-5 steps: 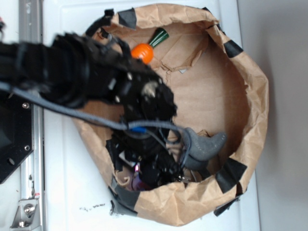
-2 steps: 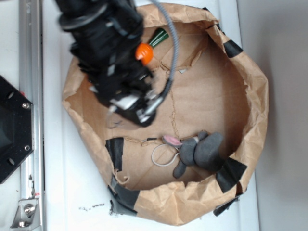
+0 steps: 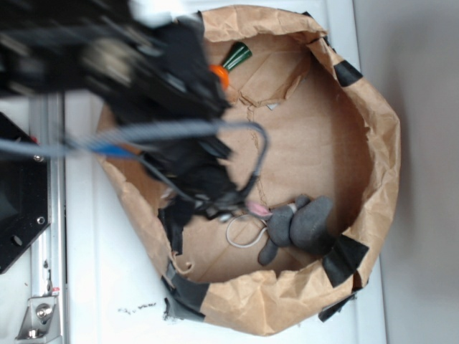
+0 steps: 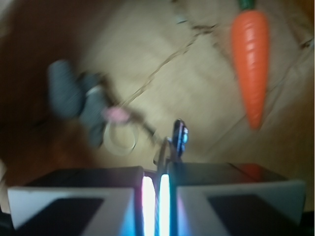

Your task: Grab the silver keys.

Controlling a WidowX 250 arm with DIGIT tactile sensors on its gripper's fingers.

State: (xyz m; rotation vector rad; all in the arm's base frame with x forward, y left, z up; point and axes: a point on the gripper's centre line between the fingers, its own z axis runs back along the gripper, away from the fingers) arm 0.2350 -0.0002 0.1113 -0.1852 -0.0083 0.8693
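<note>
- The gripper (image 4: 158, 162) had its two pads pressed nearly together at the bottom centre of the wrist view, and a thin dark metal piece stuck up from the slit between them; I took it for part of the silver keys (image 4: 178, 135), pinched by an edge only.
- A thin pale cord loop and the pink ear of a plush toy lay left of centre on the brown paper floor, against its dark gray body (image 4: 78, 101). In the exterior view the same loop (image 3: 244, 233) sat low in the paper basin (image 3: 380, 165), just beside the blurred arm (image 3: 143, 86).
- Both views were smeared, so I could not tell for sure whether the whole bunch was caught.
- The risk, as I judged it: so slight a hold could let the metal slide out.
- The carrot (image 4: 251, 64) lay well apart at upper right, out of harm's way.
- No brand, label or writing could be read anywhere.
</note>
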